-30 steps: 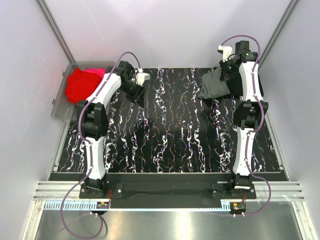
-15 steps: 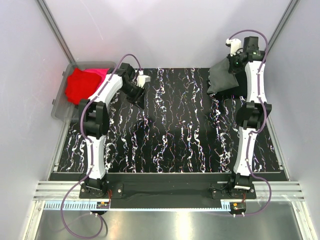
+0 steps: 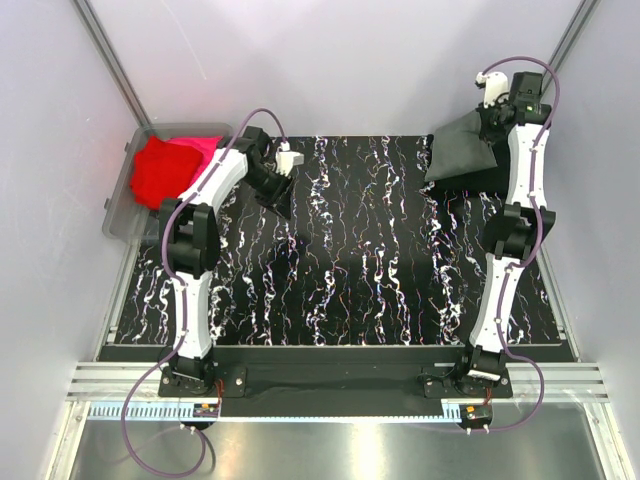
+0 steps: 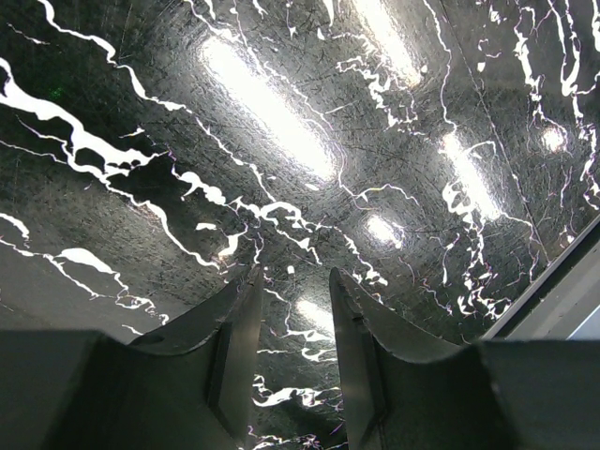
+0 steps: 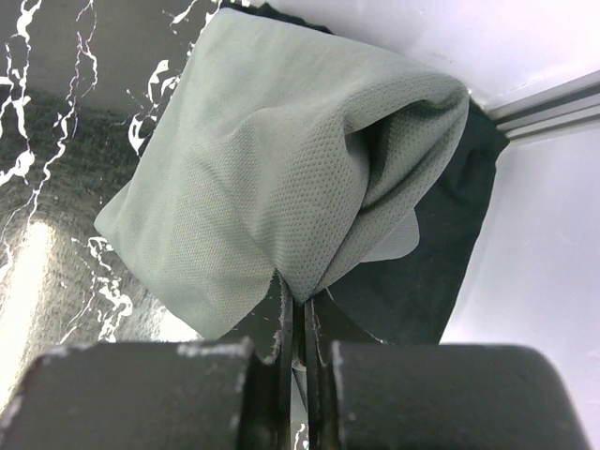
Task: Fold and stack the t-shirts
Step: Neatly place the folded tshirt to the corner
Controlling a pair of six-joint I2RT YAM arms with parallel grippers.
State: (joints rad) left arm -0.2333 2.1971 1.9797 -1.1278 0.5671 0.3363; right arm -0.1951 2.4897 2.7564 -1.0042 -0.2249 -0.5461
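Sitting in a grey plastic bin [image 3: 118, 214] on the desk's far-left corner: red t-shirt [image 3: 158, 172], bunched, with a pink t-shirt [image 3: 196, 146] showing at its far side. Both are inside the bin, touching each other.

Left end effector [image 3: 279, 193] hangs just right of the bin, over the far-left part of the black marbled desk [image 3: 350, 270]. In the left wrist view, the left end effector [image 4: 292, 281] has its fingers [image 4: 236, 328] spread apart with nothing between them, only bare desk [image 4: 281, 122] below.

Middle of desk: nothing to tag.

Right end effector [image 3: 485, 124] is at the far-right corner, raised, with the arm stretched up. It pinches the dark grey t-shirt [image 3: 460, 156], which hangs from it as a folded bundle; cannot tell if its lower edge touches the desk. In the right wrist view, the right end effector [image 5: 298, 309] has its fingers pressed together on a fold of the dark grey t-shirt [image 5: 262, 178], mesh weave visible. A black t-shirt [image 5: 441, 234] lies behind it, next to the white wall [image 5: 525, 234].
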